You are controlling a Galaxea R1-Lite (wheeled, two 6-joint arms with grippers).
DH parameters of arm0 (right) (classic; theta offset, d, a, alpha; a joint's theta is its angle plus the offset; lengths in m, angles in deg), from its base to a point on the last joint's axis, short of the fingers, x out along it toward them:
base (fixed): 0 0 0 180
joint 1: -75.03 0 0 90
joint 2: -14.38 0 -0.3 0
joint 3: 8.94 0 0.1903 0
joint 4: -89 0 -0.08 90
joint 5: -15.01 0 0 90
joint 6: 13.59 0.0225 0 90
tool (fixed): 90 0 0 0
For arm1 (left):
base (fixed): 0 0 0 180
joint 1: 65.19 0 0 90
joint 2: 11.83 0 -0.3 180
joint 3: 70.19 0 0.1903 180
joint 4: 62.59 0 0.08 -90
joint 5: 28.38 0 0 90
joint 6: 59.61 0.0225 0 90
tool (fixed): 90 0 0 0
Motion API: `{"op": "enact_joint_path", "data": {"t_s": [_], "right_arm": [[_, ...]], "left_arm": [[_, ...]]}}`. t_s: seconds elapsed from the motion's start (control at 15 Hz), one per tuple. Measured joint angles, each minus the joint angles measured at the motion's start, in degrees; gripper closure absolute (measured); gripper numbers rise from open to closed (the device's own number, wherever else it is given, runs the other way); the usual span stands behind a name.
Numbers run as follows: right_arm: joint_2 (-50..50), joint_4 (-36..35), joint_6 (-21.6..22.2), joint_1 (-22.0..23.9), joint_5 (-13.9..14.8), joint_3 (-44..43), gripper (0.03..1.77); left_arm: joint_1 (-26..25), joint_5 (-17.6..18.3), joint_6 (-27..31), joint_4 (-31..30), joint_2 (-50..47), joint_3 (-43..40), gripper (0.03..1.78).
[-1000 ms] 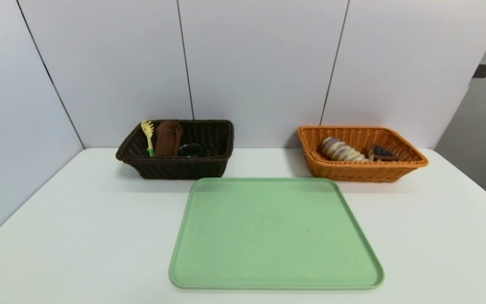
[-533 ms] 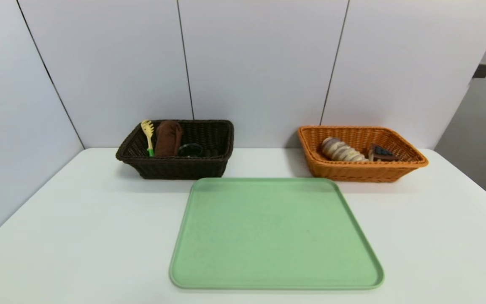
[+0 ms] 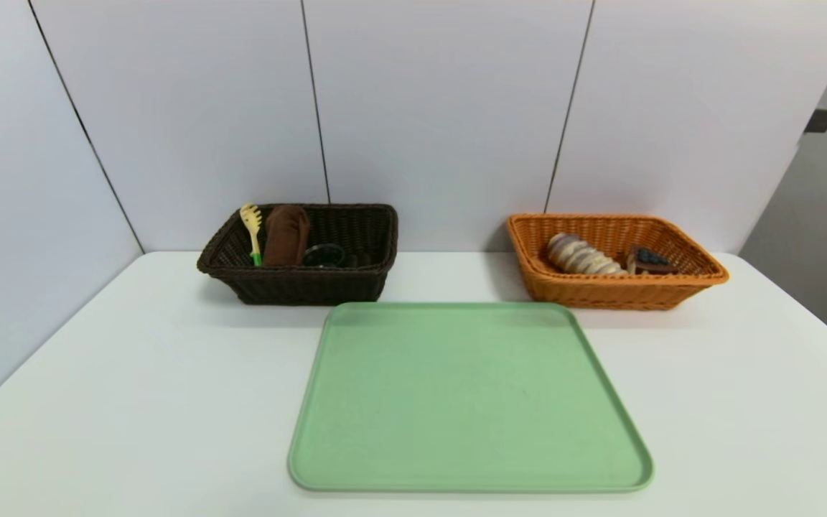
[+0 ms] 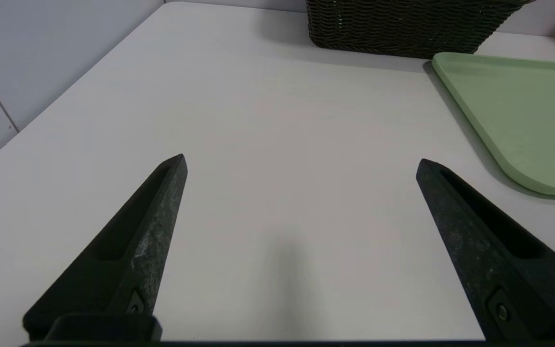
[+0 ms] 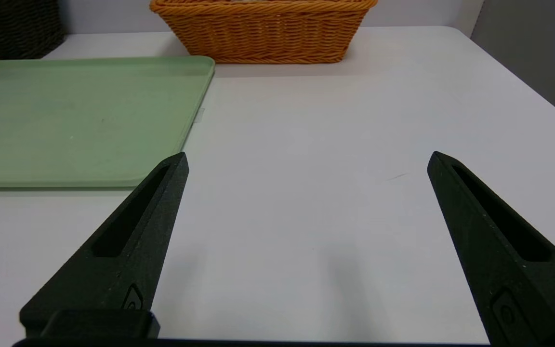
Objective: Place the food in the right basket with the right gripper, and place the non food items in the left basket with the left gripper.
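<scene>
The dark brown left basket (image 3: 356,287) at the back left holds a yellow pasta spoon (image 3: 251,222), a brown cloth (image 3: 286,233) and a dark round object (image 3: 324,255). The orange right basket (image 3: 604,293) at the back right holds a striped bread roll (image 3: 581,255) and a dark cake slice (image 3: 648,260). The green tray (image 3: 467,395) between them has nothing on it. My left gripper (image 4: 301,164) hovers open over bare table near the tray's left side. My right gripper (image 5: 306,161) hovers open over bare table near the tray's right side. Neither arm shows in the head view.
The white table (image 3: 133,373) is walled by grey panels at the back and on the left. Its right edge drops off beside the orange basket. From the wrist views I see the dark basket's wall (image 4: 403,29) and the orange basket's wall (image 5: 263,33) ahead.
</scene>
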Motion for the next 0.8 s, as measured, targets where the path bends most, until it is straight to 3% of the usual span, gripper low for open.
{"op": "enact_joint_path", "data": {"t_s": [0.8], "right_arm": [[0.0,0.0,-0.05,0.0,-0.05,0.0,0.09]], "left_arm": [[0.0,0.02,0.02,0.0,0.0,0.0,0.12]]}}
